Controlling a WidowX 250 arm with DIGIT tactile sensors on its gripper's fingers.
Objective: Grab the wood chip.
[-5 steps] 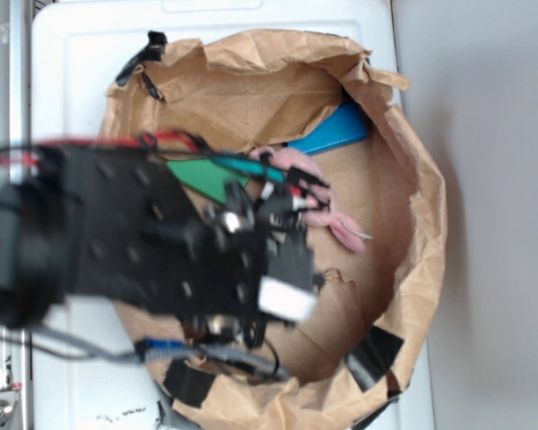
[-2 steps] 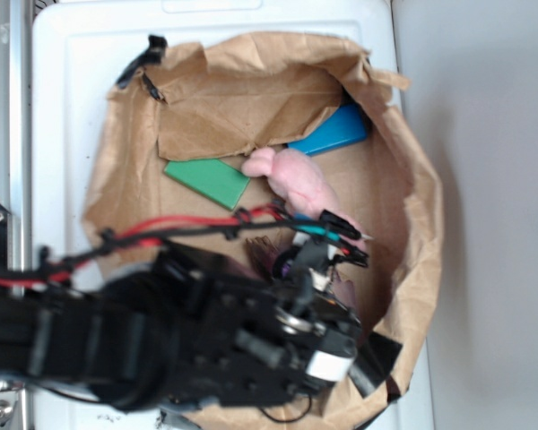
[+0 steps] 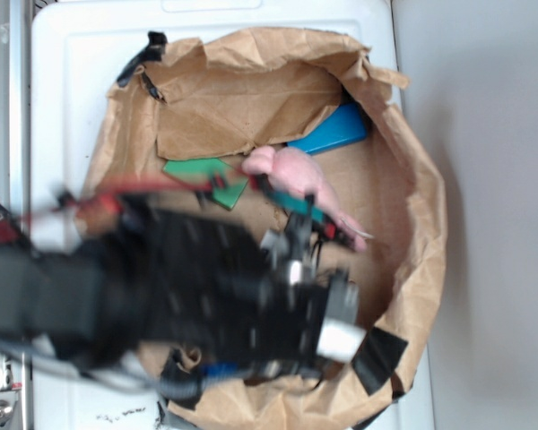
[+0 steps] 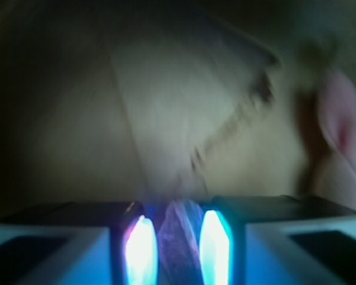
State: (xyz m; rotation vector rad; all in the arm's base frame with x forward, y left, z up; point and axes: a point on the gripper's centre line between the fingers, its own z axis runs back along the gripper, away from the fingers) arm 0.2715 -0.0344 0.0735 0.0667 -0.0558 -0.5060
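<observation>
Since a moment earlier the arm had swung back over the paper bag (image 3: pixel 412 179), fingers (image 4: pixel 141 249) drawn narrow around a dark sliver, seemingly the wood chip (image 4: pixel 178 228), suggesting the grab succeeded.

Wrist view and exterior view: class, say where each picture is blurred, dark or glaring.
Wrist view: soft all over, dark at the top corners, and the two fingers glow bright blue-white around a dim sliver. Exterior view: evenly lit, the black arm smeared by motion; the paper bag, pink plush toy and green block stay fairly sharp.
</observation>
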